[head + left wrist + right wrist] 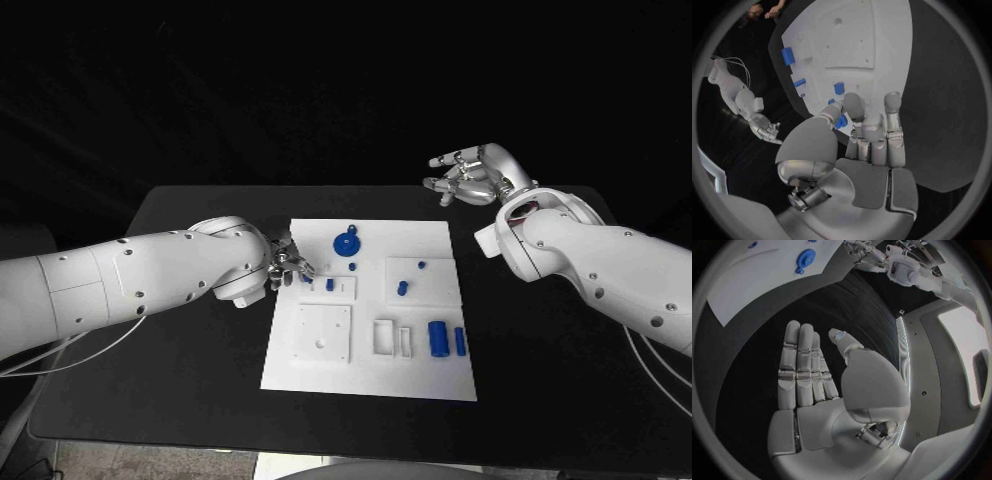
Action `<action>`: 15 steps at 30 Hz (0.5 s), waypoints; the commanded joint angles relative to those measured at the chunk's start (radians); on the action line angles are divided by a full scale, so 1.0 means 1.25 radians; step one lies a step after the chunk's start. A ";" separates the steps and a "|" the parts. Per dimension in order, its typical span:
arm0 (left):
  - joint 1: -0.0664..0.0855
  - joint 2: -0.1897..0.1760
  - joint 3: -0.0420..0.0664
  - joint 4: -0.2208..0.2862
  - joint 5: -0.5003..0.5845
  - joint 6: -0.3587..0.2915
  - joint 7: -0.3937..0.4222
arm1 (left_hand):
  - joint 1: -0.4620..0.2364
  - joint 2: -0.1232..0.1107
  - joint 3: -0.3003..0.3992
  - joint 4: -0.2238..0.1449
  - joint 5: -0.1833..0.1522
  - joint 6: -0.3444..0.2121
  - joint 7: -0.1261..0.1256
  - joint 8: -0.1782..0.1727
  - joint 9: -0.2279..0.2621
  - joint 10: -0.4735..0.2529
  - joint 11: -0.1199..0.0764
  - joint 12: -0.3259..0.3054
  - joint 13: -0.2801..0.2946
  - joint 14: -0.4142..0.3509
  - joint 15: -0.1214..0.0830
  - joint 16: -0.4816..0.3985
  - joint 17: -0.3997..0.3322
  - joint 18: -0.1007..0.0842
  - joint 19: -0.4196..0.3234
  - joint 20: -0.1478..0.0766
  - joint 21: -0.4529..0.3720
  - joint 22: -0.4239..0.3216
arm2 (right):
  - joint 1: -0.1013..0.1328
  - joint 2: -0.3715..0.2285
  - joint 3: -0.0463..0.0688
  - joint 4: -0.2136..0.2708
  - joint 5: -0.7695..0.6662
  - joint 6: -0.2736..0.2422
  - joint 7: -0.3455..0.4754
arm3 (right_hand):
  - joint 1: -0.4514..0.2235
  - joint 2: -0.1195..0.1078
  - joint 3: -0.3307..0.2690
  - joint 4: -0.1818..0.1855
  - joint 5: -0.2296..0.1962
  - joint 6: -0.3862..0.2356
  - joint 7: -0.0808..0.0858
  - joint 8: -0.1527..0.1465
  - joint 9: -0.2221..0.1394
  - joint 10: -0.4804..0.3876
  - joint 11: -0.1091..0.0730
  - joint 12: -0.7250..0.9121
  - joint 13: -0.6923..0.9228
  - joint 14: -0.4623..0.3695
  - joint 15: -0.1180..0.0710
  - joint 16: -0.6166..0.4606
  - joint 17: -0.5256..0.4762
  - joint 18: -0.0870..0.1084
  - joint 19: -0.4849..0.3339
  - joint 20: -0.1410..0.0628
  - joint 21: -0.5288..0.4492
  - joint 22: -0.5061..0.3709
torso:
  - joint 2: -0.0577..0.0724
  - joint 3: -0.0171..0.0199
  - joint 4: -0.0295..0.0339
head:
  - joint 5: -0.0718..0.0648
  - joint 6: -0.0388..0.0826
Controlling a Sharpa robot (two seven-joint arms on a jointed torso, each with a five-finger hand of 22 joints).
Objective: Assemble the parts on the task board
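A white board (378, 310) lies in the middle of a black table (173, 340), with both robot hands above it, the right one empty. The left hand (289, 266) hovers at the board's left edge, fingers (892, 107) curled, the thumb closed toward them; the wrist view shows their tips over the board's edge. Just beyond those fingertips two small blue pegs (330, 285) stand on the board, and the wrist view shows a blue piece (841, 121) close against the thumb tip, though contact cannot be told. Farther out from the fingers a blue gear (346, 243) sits near the board's far edge. Beyond the pegs, toward the right side, two more small blue pieces (404, 288) rest on a raised square plate. Two blue cylinders (437, 337) lie side by side near the board's right edge, beside an open white tray (385, 336). A large square plate (325, 332) with a centre hole sits at the near left, below the left fingers.

The right hand (473, 175) is raised off the board, past its far right corner, well apart from every part. Its fingers (797, 360) are released, straight and together, with the thumb apart; the gear (805, 258) lies well beyond their tips.
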 commanded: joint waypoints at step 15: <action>-0.018 0.019 0.000 -0.007 -0.037 -0.006 -0.017 | -0.003 0.007 0.056 -0.041 -0.005 0.121 -0.101 0.003 0.186 0.009 -0.036 -0.002 0.009 0.002 -0.007 -0.006 -0.005 -0.002 0.000 -0.003 -0.001 0.016 | -0.001 -0.001 0.000 0.000 0.002 0.012 0.007 | 0.004 0.001 -0.002 -0.004 0.005 -0.002 0.006 -0.002 -0.001 -0.003 0.001 0.003 -0.001 0.004 0.002 -0.005 0.001 -0.009 -0.002 0.002 0.005 -0.003 | 0.001 -0.0003 0.0012 | -0.004 -0.006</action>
